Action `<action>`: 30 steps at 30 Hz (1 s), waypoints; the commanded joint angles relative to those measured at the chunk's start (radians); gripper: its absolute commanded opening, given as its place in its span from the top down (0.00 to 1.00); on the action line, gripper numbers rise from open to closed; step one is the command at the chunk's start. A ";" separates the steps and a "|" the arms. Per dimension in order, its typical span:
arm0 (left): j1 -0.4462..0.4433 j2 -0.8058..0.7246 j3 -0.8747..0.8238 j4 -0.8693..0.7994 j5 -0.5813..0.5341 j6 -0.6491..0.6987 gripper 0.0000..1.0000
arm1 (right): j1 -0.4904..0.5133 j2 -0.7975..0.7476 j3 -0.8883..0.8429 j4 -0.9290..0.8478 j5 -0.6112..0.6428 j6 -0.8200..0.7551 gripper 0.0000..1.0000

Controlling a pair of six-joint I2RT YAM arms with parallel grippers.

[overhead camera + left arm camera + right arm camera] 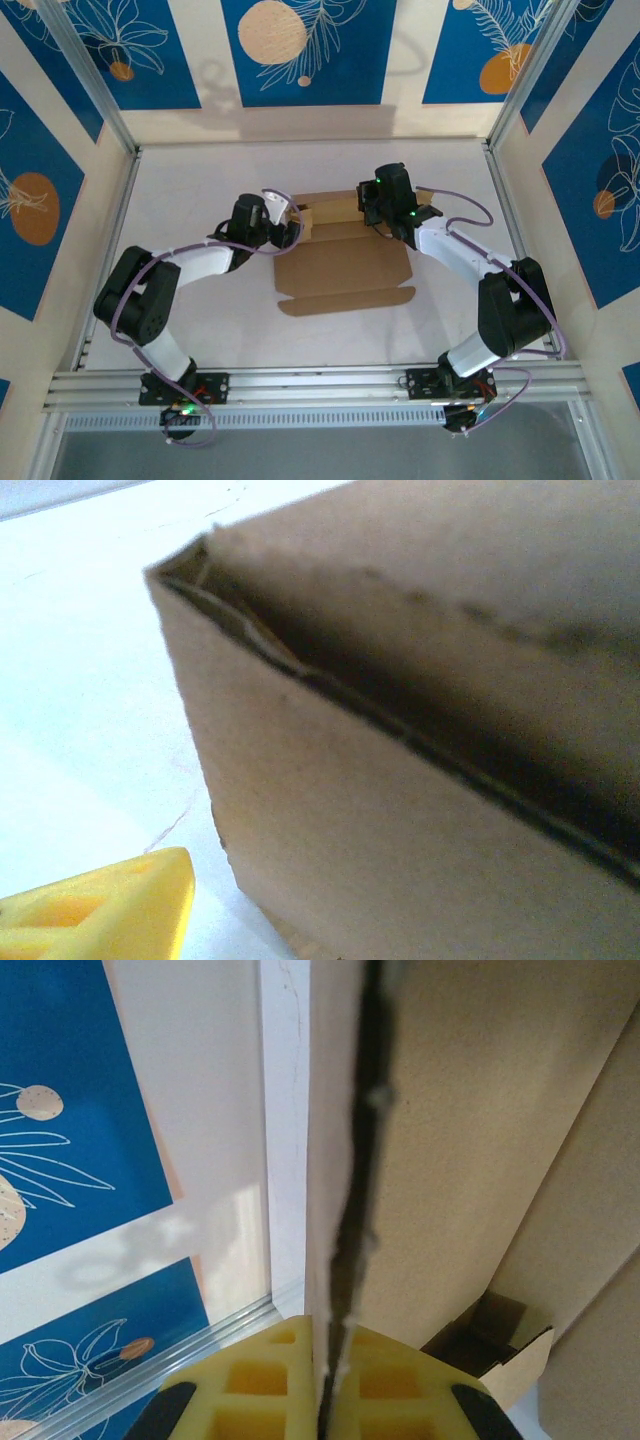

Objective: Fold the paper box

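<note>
The paper box lies in the middle of the white table, a brown cardboard sheet with its base flat and a front flap spread toward me. Its back wall stands folded up. My right gripper is shut on the top edge of that wall near its middle; in the right wrist view the yellow fingers pinch the doubled cardboard between them. My left gripper sits at the wall's left end. One yellow finger shows there, apart from the cardboard corner, the other finger hidden.
Aluminium rails frame the table, with a front rail by the arm bases and a side rail past the box. Blue patterned panels wall the cell. Bare table lies to the left and behind the box.
</note>
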 commanded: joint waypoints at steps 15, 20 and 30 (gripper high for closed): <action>0.001 0.001 -0.010 0.093 0.103 0.120 0.21 | 0.009 0.029 0.013 -0.056 -0.172 0.012 1.00; 0.002 -0.004 -0.005 0.083 0.060 0.107 0.24 | 0.004 0.021 0.018 -0.055 -0.166 0.010 1.00; 0.001 -0.007 0.017 0.033 -0.129 0.063 0.37 | 0.014 -0.008 0.058 -0.137 -0.116 0.028 1.00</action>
